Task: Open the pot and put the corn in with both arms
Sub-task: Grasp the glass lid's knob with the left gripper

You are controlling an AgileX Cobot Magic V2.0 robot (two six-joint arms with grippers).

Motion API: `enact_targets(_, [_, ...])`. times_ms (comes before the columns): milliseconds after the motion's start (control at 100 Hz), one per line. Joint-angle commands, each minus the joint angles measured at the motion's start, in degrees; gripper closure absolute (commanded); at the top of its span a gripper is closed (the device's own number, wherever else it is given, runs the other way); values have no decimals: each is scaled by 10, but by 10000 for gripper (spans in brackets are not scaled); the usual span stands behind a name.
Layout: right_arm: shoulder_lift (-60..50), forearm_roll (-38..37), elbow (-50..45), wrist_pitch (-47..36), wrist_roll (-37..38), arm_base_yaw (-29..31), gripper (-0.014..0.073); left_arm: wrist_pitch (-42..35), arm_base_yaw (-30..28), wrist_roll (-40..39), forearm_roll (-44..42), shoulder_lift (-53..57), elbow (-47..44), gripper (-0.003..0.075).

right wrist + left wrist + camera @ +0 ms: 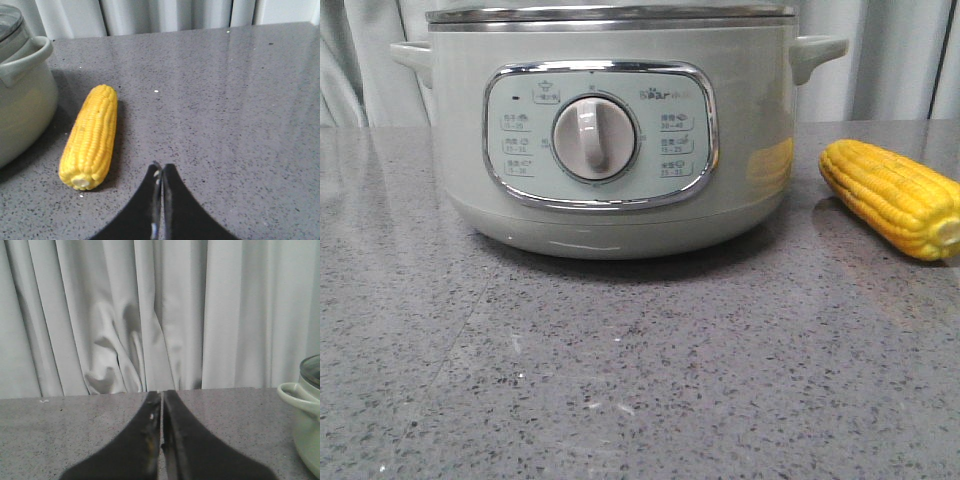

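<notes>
Pot (pixel 610 140) top cropped, lid on; corn (pixel 895 197) beside; both end effectors closed, empty.

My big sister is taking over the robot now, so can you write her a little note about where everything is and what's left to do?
Left gripper: fingers shut, empty, off to the pot's left.
Right gripper: fingers shut, empty, on the far side of the corn from the pot.
Pot: on the table, glass lid still on.
Corn: lying on the table right of the pot.
Done: nothing yet.
Left: lift the lid, put the corn in.
</notes>
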State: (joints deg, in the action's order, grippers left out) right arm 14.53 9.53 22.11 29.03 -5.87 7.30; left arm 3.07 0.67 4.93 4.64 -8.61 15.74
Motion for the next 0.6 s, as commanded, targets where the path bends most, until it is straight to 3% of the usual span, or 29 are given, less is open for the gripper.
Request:
enact_targets(0, [21,9,23,-49,-2,3,657,-48,0,-6,0,-14,19,668])
enact_targets(150, [22,10,17,-47,-2,3,657,-51,0,-6,2,-14,19,346])
enact_targets(220, [22,10,15,-43,-2,3,657,-67,0,-6,18,-16,19,247])
enact_targets(440, [22,10,15,-47,-2,3,657,-94,1,-6,43,-39,25,228])
enact_targets(590, [22,10,15,-48,-2,3,657,-112,35,-7,43,-110,48,228])
